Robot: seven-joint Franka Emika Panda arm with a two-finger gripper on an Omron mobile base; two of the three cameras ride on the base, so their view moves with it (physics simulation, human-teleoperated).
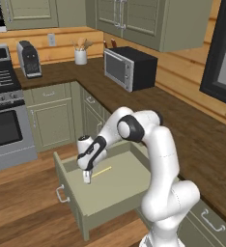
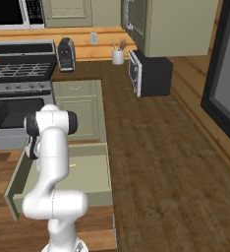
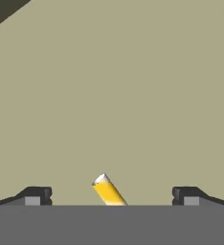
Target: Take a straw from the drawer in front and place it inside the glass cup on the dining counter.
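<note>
Gripper (image 1: 87,181) points down into the open drawer (image 1: 116,189), jaws spread wide, nothing between them. In the hand view the fingertips (image 3: 36,195) sit far apart with one end of the straw (image 3: 107,190) between them: yellow tube, pale cut end, lying at a slant on the drawer floor. The left base view gives its full length, a thin pale-yellow stick (image 1: 101,171) flat on the floor just right of the gripper, probably not touching. In the right base view the arm covers most of it; only a small yellowish bit (image 2: 72,165) peeks out. Drawer is sage green, shallow, pulled out, silver handle (image 1: 61,194) on its front.
</note>
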